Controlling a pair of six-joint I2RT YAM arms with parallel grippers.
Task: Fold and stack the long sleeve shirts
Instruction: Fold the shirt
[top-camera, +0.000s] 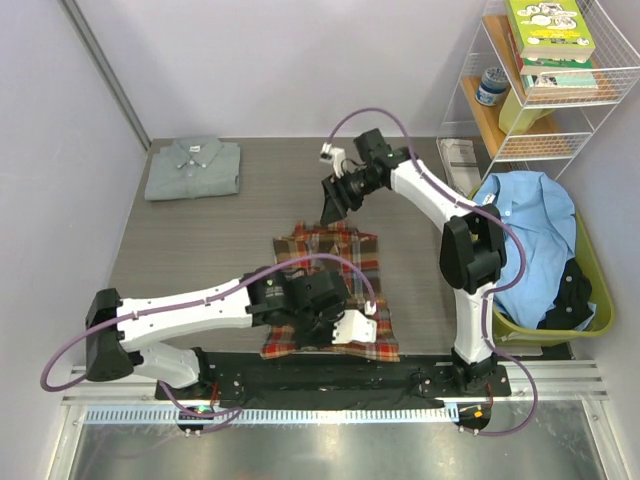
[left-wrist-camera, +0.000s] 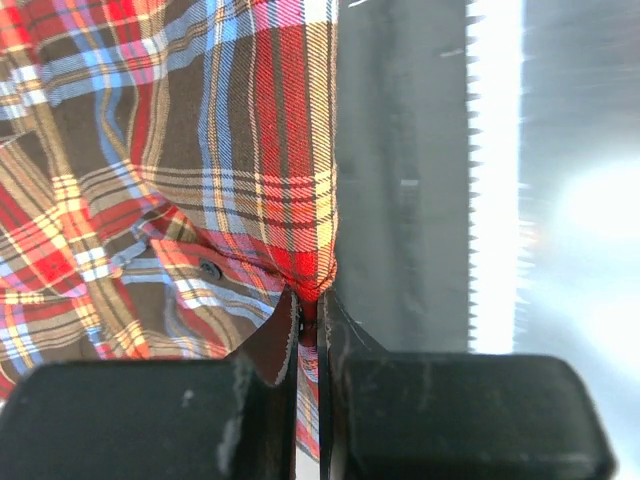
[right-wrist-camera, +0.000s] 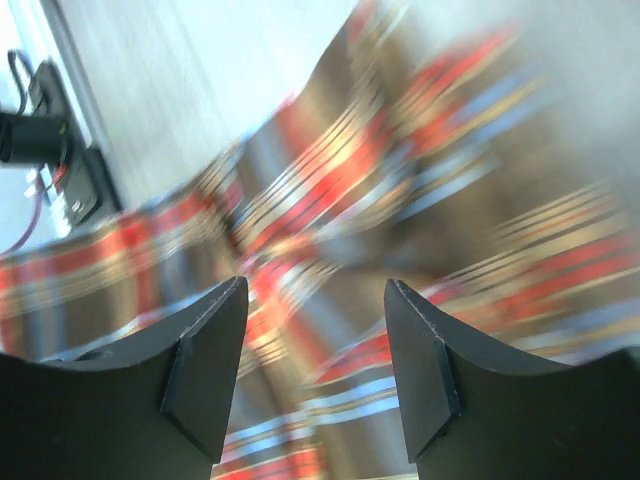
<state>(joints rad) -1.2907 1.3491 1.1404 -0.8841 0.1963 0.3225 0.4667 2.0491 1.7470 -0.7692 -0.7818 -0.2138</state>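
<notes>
The plaid long sleeve shirt (top-camera: 335, 250) lies partly folded in the middle of the table. My left gripper (top-camera: 325, 335) is at its near edge, and in the left wrist view this gripper (left-wrist-camera: 310, 300) is shut on a fold of the plaid cloth (left-wrist-camera: 200, 150). Over the shirt's far end hangs my right gripper (top-camera: 330, 208). The right wrist view shows its jaws (right-wrist-camera: 315, 300) open with nothing between them, and the plaid cloth (right-wrist-camera: 330, 180) blurred below. The pale grey long sleeve shirt (top-camera: 193, 168) lies folded at the far left corner.
A green basket (top-camera: 603, 292) holding a blue shirt (top-camera: 530, 225) stands at the right edge. Behind it is a wire shelf (top-camera: 590, 95) with books. A white leaflet (top-camera: 460, 155) lies at the far right. A black mat (top-camera: 330, 372) runs along the near edge.
</notes>
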